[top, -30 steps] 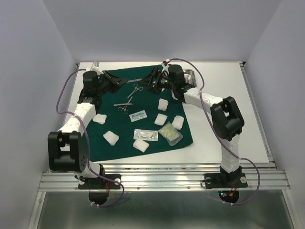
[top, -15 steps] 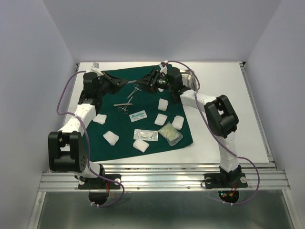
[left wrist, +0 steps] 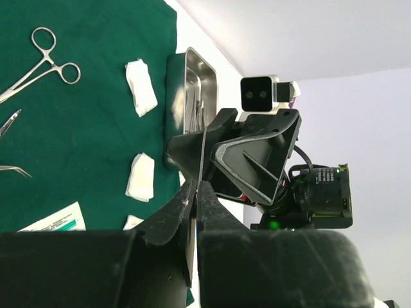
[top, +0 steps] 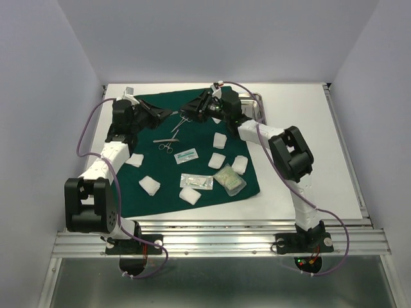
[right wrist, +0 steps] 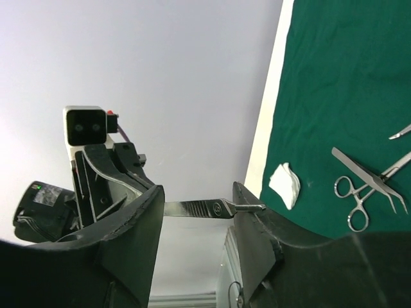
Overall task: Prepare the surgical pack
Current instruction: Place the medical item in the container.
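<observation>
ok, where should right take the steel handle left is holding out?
The free stretch of the steel handle past the left gripper, coming from the side opposite it. Left is shut on one end; the rest sticks out bare inside the open right gripper. It's a thin flat strip, so pads probably belong on its broad faces.

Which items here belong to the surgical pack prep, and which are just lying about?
Job: green drape, steel tray, forceps, gauze pads, sealed packets, flat metal handle in the left gripper.
Incidental: purple cables, aluminium rail.
</observation>
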You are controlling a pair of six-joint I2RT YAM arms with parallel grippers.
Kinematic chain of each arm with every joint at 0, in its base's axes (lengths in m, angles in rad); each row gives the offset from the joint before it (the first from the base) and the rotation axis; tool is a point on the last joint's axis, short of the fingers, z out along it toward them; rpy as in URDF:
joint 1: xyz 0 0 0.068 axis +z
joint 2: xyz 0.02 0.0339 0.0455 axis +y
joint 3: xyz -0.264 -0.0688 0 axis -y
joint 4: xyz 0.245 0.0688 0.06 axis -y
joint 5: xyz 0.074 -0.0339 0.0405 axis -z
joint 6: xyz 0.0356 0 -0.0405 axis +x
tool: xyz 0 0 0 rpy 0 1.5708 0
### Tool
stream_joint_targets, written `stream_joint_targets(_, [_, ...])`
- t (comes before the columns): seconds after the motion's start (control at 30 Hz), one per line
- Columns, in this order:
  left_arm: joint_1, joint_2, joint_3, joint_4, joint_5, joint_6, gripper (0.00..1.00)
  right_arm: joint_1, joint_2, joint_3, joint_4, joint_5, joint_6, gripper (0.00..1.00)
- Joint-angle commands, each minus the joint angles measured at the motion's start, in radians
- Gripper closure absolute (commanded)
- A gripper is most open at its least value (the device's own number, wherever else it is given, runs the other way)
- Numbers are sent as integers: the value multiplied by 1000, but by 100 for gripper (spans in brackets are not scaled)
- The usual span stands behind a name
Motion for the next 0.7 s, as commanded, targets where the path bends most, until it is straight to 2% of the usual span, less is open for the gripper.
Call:
stream_joint_targets(0.0, [1, -55, -12, 54, 6, 2, 100, 10, 16, 77, 95, -1, 42, 50])
stream_joint_targets(0.07, [1, -56, -12, 58, 6, 0, 100, 10, 20, 84, 99, 2, 55, 53])
stream_joint_targets(0.5, [3, -72, -38, 61, 8, 0, 100, 10, 13, 69, 127, 30, 69, 89])
stream_joint_targets(0.6, [3, -75, -46, 56, 8, 3, 83, 10, 13, 77, 125, 37, 68, 99])
stream_joint_targets(0.63, [3, -79, -47, 53, 6, 11, 63, 10, 14, 80, 125, 37, 68, 99])
stream_joint_targets(0.67, [3, -82, -49, 41, 1, 16, 51, 10, 14, 81, 125, 37, 66, 99])
